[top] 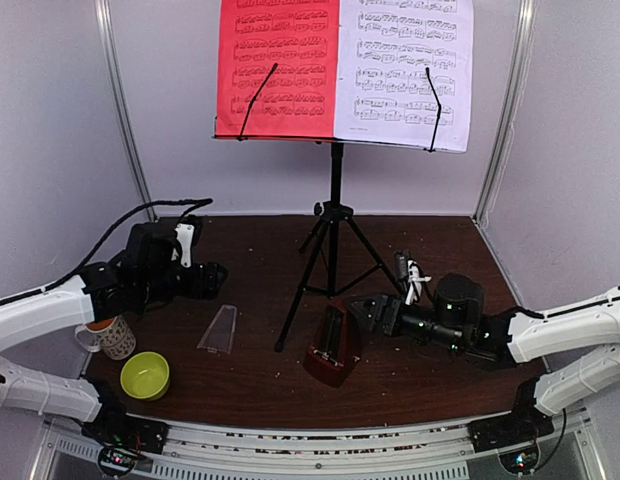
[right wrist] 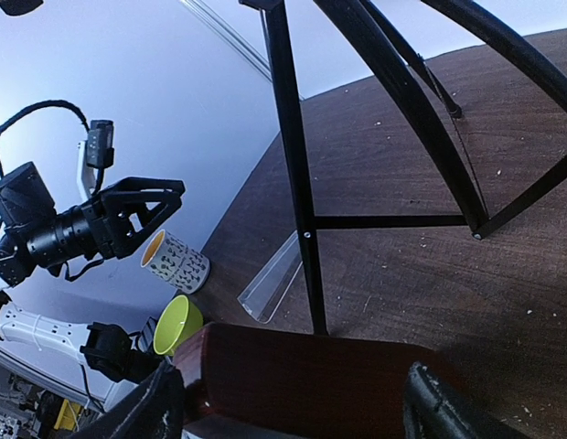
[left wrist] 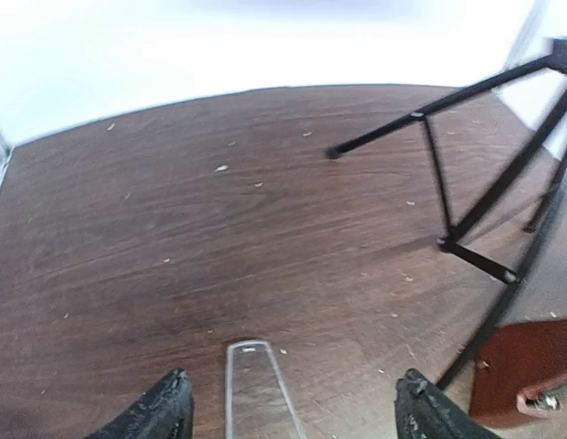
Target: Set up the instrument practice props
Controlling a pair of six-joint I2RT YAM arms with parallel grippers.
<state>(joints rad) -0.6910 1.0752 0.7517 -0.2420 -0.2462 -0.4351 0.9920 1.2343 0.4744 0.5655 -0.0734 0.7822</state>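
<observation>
Centrally, the music stand [top: 335, 220] is planted on the desk [top: 250, 250], red sheet [top: 275, 65] and white sheet [top: 405, 65] displayed side by side. The left arm [top: 50, 310] is stretched low, jaws wide, empty, over the clear cover [left wrist: 256, 384]; the right arm [top: 560, 330] likewise, jaws wide just beside the metronome [top: 332, 350]

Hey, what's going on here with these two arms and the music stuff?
Two robot arms are setting up music practice props. The music stand already holds a red sheet and a white sheet. The metronome stands on the table by the open right hand, its clear cover lying apart, near the open left hand.
</observation>
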